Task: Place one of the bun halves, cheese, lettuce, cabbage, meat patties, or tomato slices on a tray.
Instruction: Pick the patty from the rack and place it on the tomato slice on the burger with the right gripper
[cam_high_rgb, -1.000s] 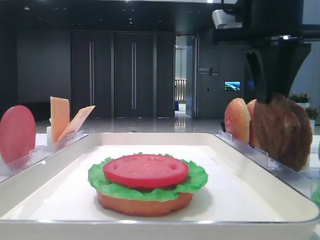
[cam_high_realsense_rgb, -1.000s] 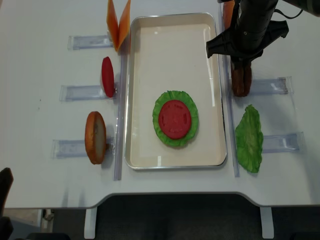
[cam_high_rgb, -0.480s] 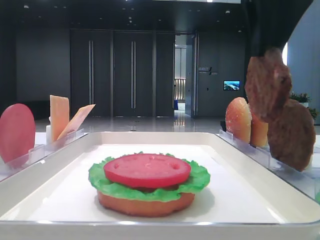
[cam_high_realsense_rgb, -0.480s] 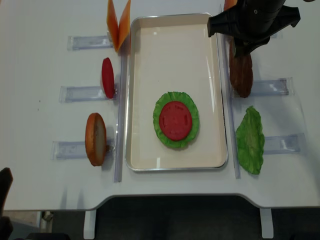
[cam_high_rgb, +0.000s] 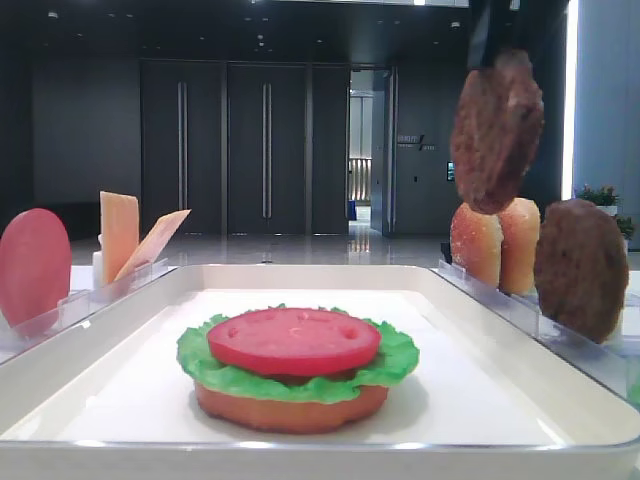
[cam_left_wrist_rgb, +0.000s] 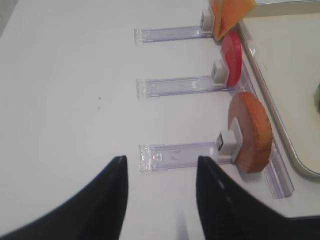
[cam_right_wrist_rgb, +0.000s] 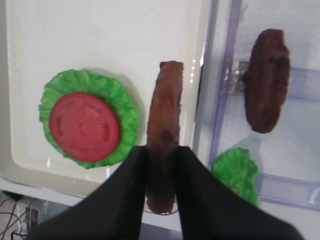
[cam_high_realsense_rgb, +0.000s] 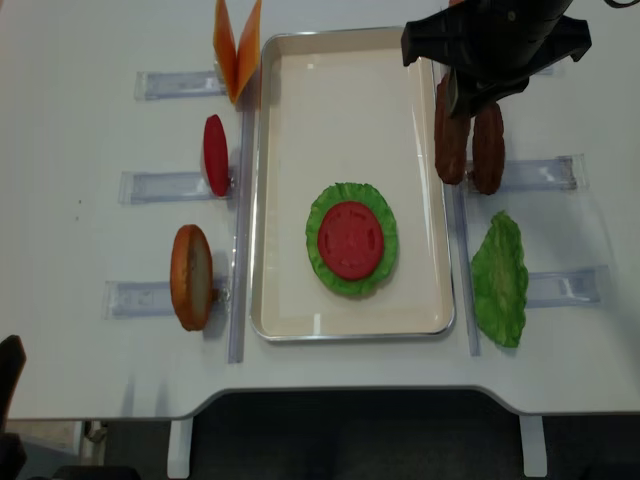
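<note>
Right claw (cam_right_wrist_rgb: 161, 172) clamped on patty (cam_right_wrist_rgb: 163, 150), held on edge over tray's (cam_high_realsense_rgb: 345, 40) right rim; stacked tomato (cam_high_realsense_rgb: 350, 240) lies toward tray centre; left claw (cam_left_wrist_rgb: 160, 190) apart.

Showroom-like lobby: dark panelled doors (cam_high_rgb: 228, 150), glossy floor (wall screen (cam_high_rgb: 463, 171) beyond).

I had one camera low at the tray's (cam_high_rgb: 120, 330) rim, another overhead; both wrist views looked down.

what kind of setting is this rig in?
Probably a lobby or showroom demo, not a kitchen: dark double doors and a wall screen behind, toy burger parts in clear plastic racks on a white table.
</note>
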